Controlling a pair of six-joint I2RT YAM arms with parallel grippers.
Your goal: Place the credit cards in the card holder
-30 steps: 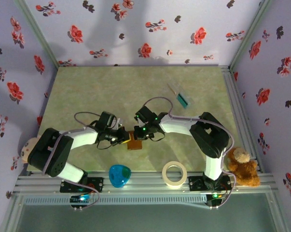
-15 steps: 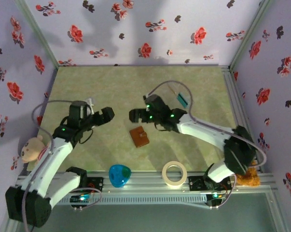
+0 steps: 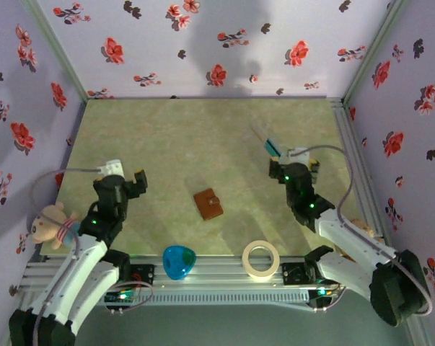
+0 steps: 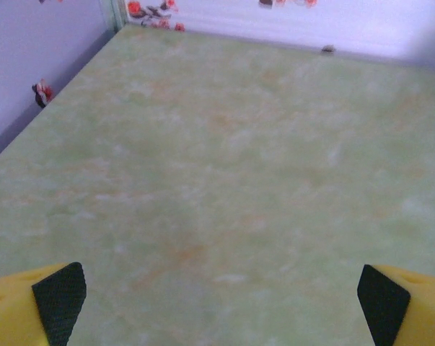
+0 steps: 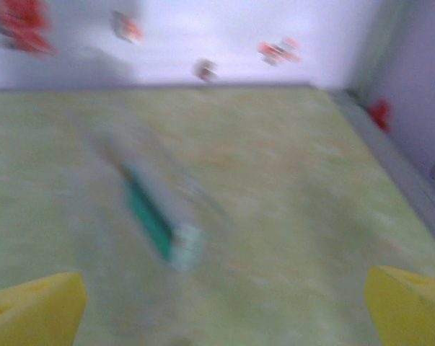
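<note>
Card holder [image 3: 208, 204] lies closed, probably light, stiffish and slippery; pinch across its edges. Left tool [image 3: 127, 173] and right tool [image 3: 304, 158], well apart either side of it, gape empty.

The green marbled tabletop [image 3: 203, 137] lies bare across its far left part. The small brown leather-look card holder [image 3: 208, 204] lies alone at the centre, well apart from both arms and reachable from every side. At the near edge a blue heart-shaped object [image 3: 178, 261] and a cream tape roll [image 3: 261, 260] stand with a gap between them, while a clear plastic stand [image 3: 269, 141] lies just beyond the right gripper [image 3: 306, 158].
</note>
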